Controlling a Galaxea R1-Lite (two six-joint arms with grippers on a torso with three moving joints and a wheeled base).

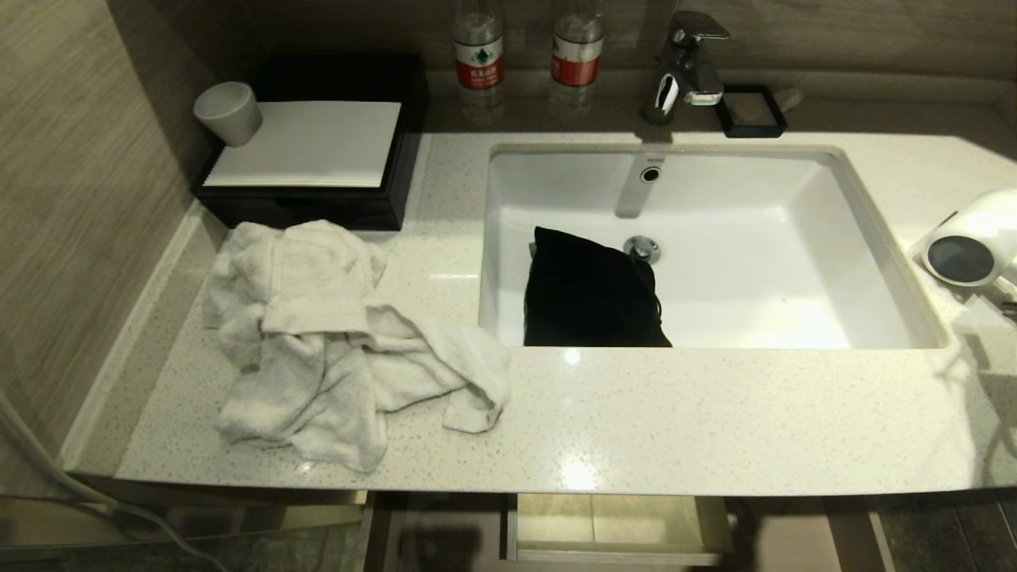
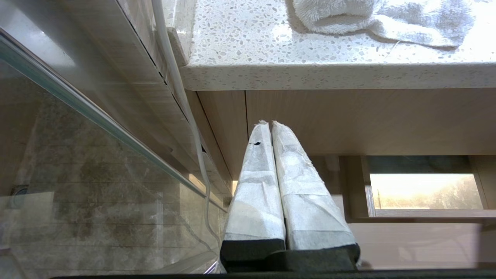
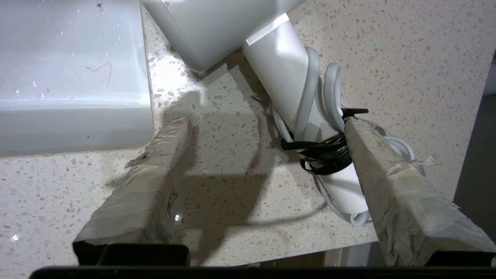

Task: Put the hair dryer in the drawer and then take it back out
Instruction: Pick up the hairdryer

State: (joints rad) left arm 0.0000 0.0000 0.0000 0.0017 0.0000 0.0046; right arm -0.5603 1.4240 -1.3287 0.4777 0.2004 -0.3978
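- Hair dryer [image 3: 279, 73] is lying on the countertop [image 1: 675, 421] just beyond the right gripper [image 3: 267, 128], handle nearest its far finger, apparently ready for grasping.
- Right gripper is hovering spread wide, gripping nothing.
- Left gripper [image 2: 270, 126] is hanging pressed together beneath the counter edge, idle.
- Drawer [image 1: 616, 528] is standing open below.

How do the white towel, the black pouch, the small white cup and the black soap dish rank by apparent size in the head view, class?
1. white towel, crumpled on the counter
2. black pouch, lying in the sink
3. small white cup and black soap dish: these look alike, so I leave them unranked.
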